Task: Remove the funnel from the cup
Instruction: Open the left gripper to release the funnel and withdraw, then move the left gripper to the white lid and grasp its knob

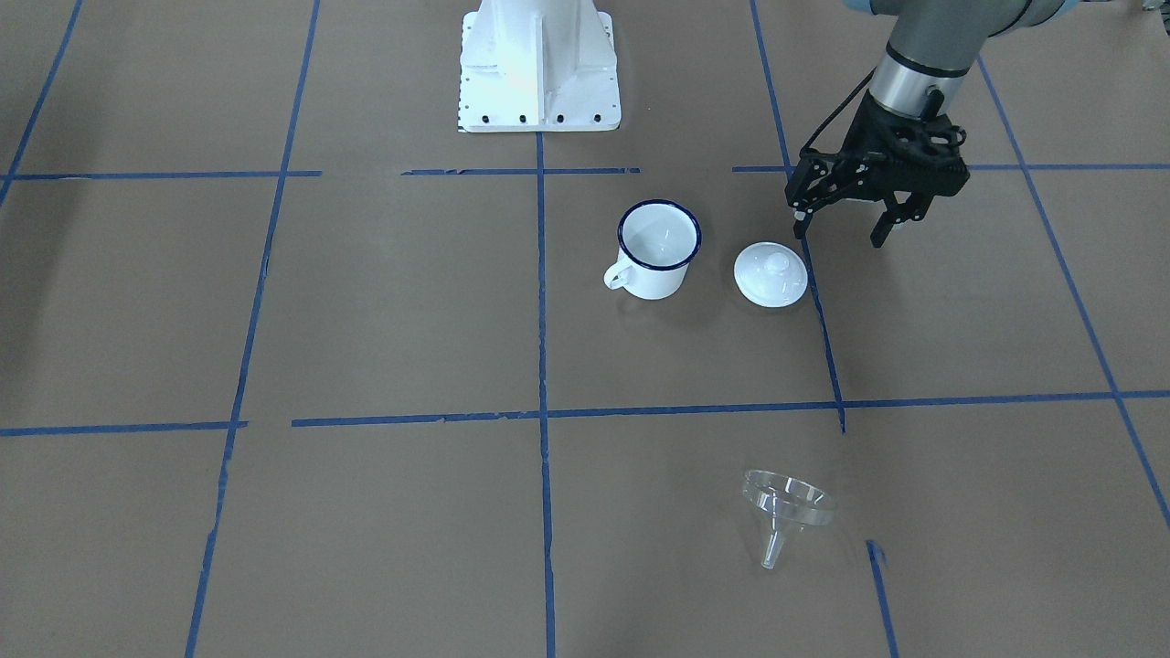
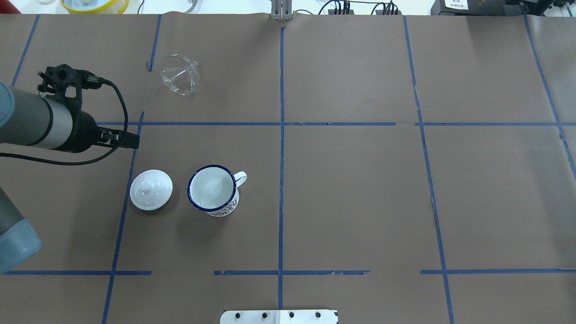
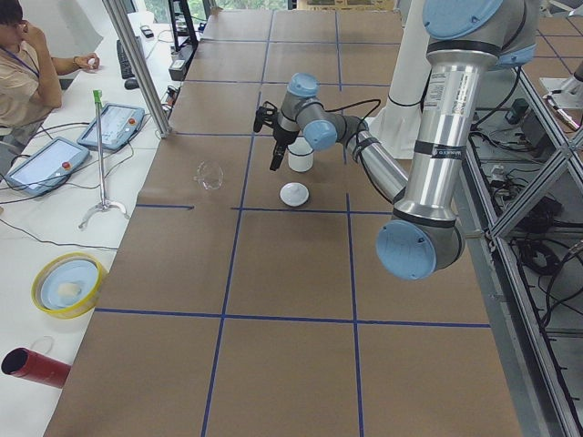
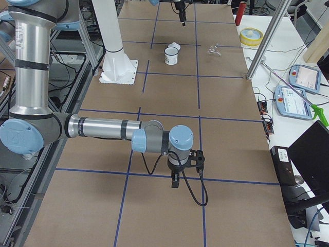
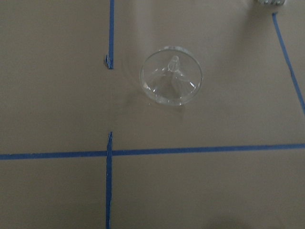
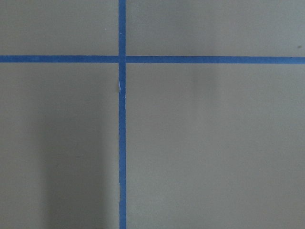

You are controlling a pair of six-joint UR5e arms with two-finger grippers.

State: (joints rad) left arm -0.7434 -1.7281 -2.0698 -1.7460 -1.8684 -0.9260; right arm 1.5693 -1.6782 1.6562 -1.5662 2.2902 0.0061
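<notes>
Funnel: the clear funnel [image 1: 788, 507] is out of the cup and lies tilted on its side on the bare table [image 1: 366, 302]. Its wide mouth faces the robot and its spout points towards the operators' side.
Funnel's place: it is in the grid square beyond the cup, across a line of blue tape [image 1: 542, 302], and nothing touches it. It is well apart from the cup, the lid and both hands. A short stub of tape lies near it.
Left wrist view: this looks straight into the funnel's bowl, with the spout showing through the plastic.
Cup: the cup [image 1: 656, 251] stands upright with nothing in it. Its dark blue rim is fully in view, and the loop handle points towards the robot's right.
Lid: a white domed lid [image 1: 771, 274] rests knob up just beside the cup on the robot's left, with a small gap between them. It is close to a tape line.
Left hand: the left hand [image 1: 841, 233] hangs above the table near the lid, on the side away from the cup. Its fingers point down, are spread wide and have nothing between them.
Right hand: the right hand [image 4: 175, 182] hangs well above the table at the robot's right end, far from the cup. I cannot tell how far its fingers are parted. Its wrist view shows only brown table and a tape crossing.
Robot base: the white base [image 1: 539, 64] stands at the table's edge behind the cup.
</notes>
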